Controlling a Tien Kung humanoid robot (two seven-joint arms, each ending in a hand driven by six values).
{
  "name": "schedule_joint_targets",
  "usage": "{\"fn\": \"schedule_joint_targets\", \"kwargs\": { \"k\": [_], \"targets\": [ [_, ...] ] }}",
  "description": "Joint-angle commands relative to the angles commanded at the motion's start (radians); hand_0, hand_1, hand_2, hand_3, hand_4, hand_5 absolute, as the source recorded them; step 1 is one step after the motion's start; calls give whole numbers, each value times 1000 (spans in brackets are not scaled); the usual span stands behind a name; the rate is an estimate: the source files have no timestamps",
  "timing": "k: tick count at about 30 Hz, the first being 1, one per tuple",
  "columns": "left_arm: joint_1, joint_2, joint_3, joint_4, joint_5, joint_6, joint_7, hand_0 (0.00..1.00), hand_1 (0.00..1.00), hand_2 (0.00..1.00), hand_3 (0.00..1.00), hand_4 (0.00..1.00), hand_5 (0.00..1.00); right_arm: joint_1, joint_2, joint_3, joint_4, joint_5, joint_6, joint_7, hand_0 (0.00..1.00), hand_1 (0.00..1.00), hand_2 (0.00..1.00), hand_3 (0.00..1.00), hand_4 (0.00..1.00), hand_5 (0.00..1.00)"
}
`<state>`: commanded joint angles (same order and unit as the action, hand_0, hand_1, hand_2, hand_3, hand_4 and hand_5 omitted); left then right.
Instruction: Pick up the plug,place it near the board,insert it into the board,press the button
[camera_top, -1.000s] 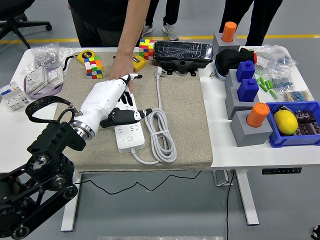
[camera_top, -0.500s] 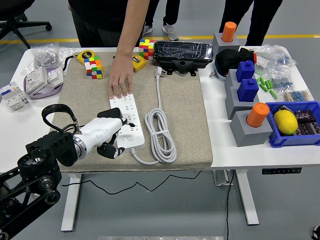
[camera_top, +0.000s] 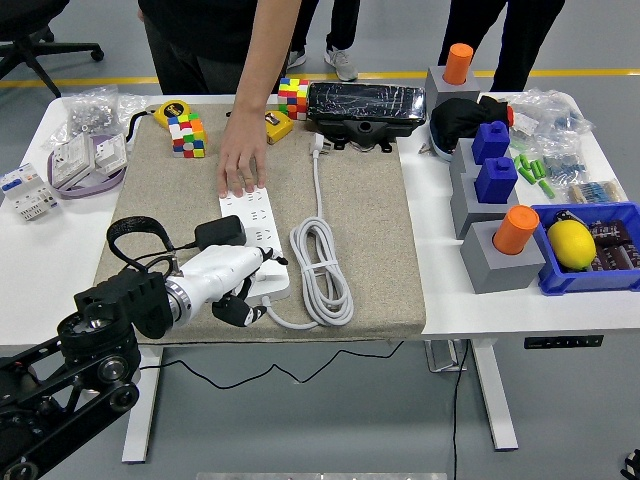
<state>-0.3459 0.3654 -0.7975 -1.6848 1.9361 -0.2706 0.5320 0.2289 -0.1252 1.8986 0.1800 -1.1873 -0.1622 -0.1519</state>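
My left hand (camera_top: 232, 280): lower left of frame, fingers curled, holding nothing, over the power strip's near end.
Power strip (camera_top: 251, 240): centre-left, on the cloth (camera_top: 360, 250).
Plug (camera_top: 318, 146): left of centre, at the strip's left edge.
Person's hand (camera_top: 243, 165): pressing the strip's far end.

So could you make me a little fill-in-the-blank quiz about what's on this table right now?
1. A person's hand presses on the far end of the white ____.
2. The coiled cable lies to the strip's ____ in the picture.
3. The robot's left hand rests at the strip's ____ end.
4. The lemon sits in a ____ bin.

Missing words: power strip; right; near; blue
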Motion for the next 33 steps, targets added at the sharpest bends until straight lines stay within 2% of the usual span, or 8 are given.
{"fn": "schedule_joint_targets", "kwargs": {
  "k": [10, 17, 33],
  "targets": [
    [-2, -2, -7, 47, 4, -9, -7, 156, 52, 149, 852, 697, 2, 1, 0, 3, 0, -1, 0, 0, 783, 719, 717, 751, 998, 919],
    [4, 1, -5, 49, 3, -24, -2, 157, 52, 148, 837, 696, 2, 1, 1, 4, 0, -2, 1, 2, 782, 720, 717, 751, 998, 918],
    [-5, 7, -3, 64, 8, -23, -9, 157, 48, 146, 829, 691, 2, 2, 1, 6, 0, -3, 0, 0, 782, 719, 717, 751, 998, 918]
  ]
}}
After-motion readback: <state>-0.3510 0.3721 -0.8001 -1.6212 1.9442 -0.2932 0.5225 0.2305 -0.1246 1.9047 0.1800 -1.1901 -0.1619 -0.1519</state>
